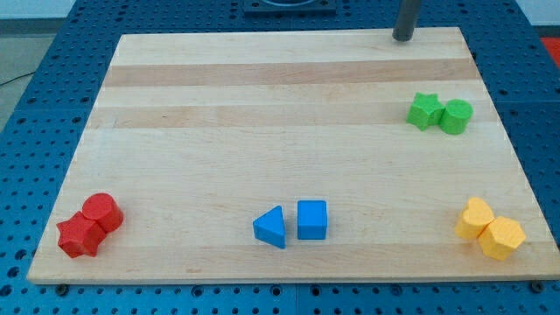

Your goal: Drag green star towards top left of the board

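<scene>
The green star [424, 110] lies on the right part of the wooden board [262, 96], touching a green cylinder [456, 115] on its right side. My tip [403, 38] rests at the board's top edge, above and slightly left of the green star, well apart from it. The rod rises out of the view's top.
A red cylinder [103, 212] and a red star [80, 234] sit at the bottom left. A blue triangle [271, 227] and a blue cube [312, 219] sit at bottom centre. Two yellow blocks [478, 218] [502, 238] sit at the bottom right.
</scene>
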Controlling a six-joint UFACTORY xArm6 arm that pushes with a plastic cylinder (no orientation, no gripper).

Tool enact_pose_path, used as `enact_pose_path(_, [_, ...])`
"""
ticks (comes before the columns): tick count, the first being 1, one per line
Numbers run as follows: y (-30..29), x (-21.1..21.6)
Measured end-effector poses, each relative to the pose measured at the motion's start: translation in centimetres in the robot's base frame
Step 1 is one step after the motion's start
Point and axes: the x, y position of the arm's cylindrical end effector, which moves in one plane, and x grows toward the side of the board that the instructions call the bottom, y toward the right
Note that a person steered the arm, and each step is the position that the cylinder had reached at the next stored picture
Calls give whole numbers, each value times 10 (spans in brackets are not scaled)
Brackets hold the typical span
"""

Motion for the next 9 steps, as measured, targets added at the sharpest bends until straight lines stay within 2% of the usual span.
enact_pose_path(1, [-16, 8])
enact_pose_path(2, [-57, 38])
enact_pose_path(3, [-100, 94])
enact_pose_path(4, [-118, 158])
enact_pose_path(5, [-106, 228])
enact_pose_path(6, [-78, 257])
enact_pose_path(7, [-55, 243])
enact_pose_path(9, [1, 240])
